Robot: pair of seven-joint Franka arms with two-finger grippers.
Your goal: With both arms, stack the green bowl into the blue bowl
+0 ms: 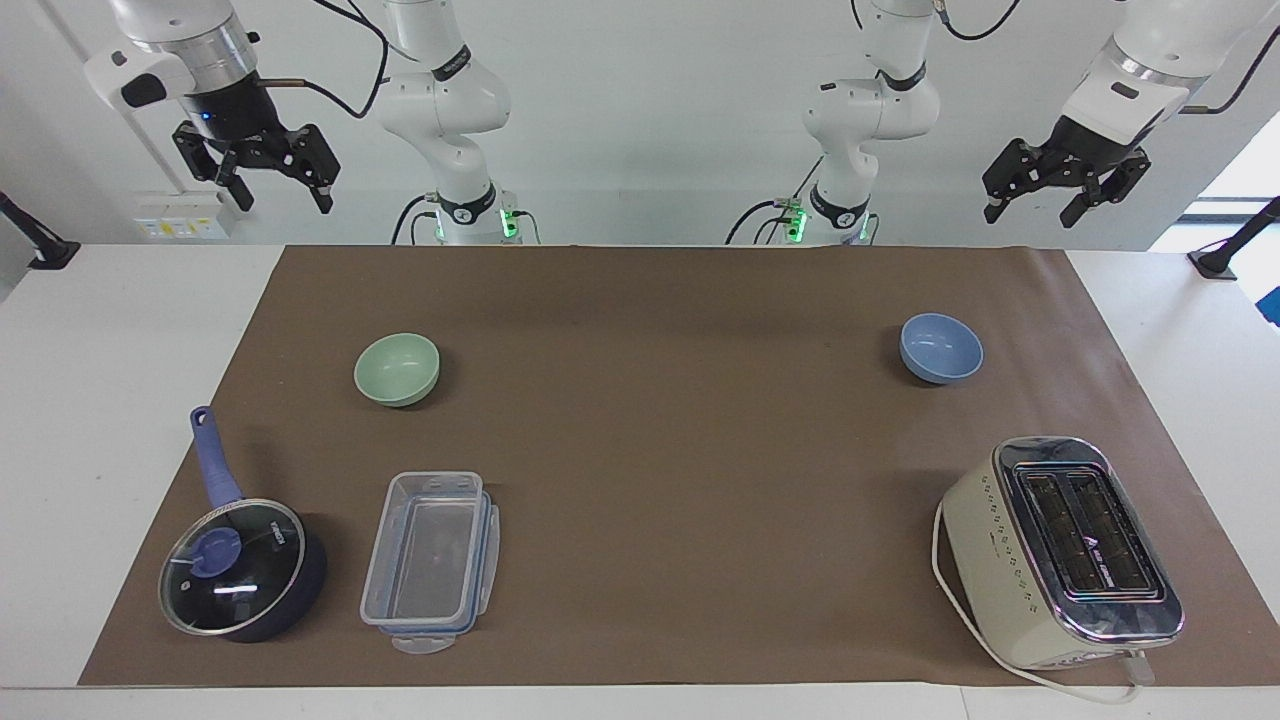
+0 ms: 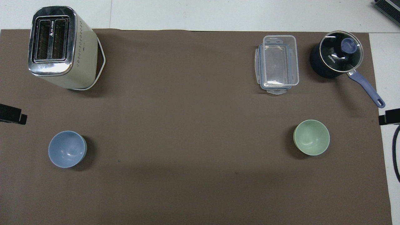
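Toward the right arm's end sits the green bowl [image 1: 397, 369], blue bowl [image 1: 941, 348] well apart. Right gripper [image 1: 271, 182] and left gripper [image 1: 1042, 199] hang high, fingers apart, empty. Best descend squarely over green rim.

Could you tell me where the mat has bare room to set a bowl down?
The widest free patch is the mat's middle, bordered by the green bowl, the blue bowl, the toaster and the clear container. It is crowded where the container sits beside the saucepan.
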